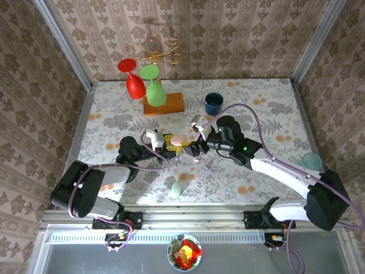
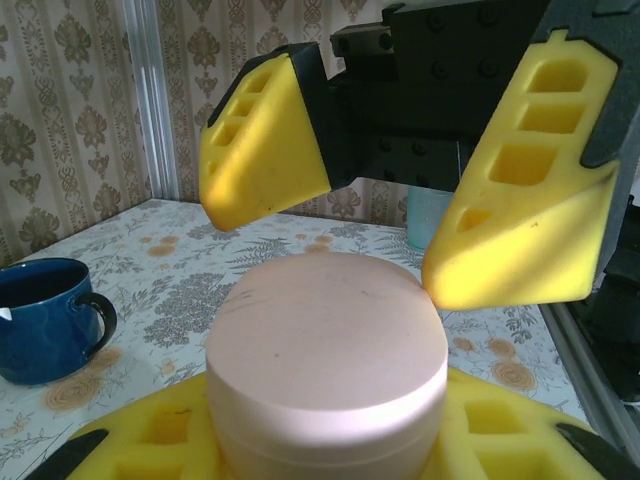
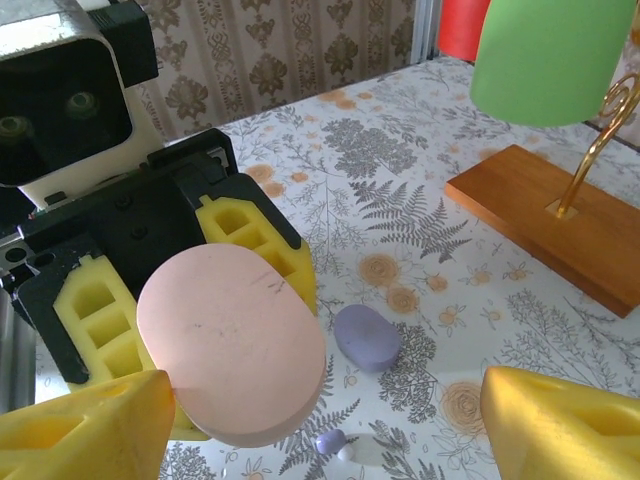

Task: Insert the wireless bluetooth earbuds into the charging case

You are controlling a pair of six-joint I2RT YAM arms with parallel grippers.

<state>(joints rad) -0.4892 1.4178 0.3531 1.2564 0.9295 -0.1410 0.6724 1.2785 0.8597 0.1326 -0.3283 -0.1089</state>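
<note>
Left tool [image 3: 185, 295] clamped on a pink oval charging case [image 3: 235, 340], held above the bench [image 3: 400, 170]. Right tool [image 2: 375, 230] spread wide, empty, just right of the case. Two tiny earbuds [image 3: 330, 441], lilac and white, lie on the bench near a lilac oval case [image 3: 367, 337].

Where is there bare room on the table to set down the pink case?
Bare cloth lies right of the blue mug toward the far right corner, and left of the wooden stand. The middle is crowded: the lilac case and earbuds lie near the pink case.
</note>
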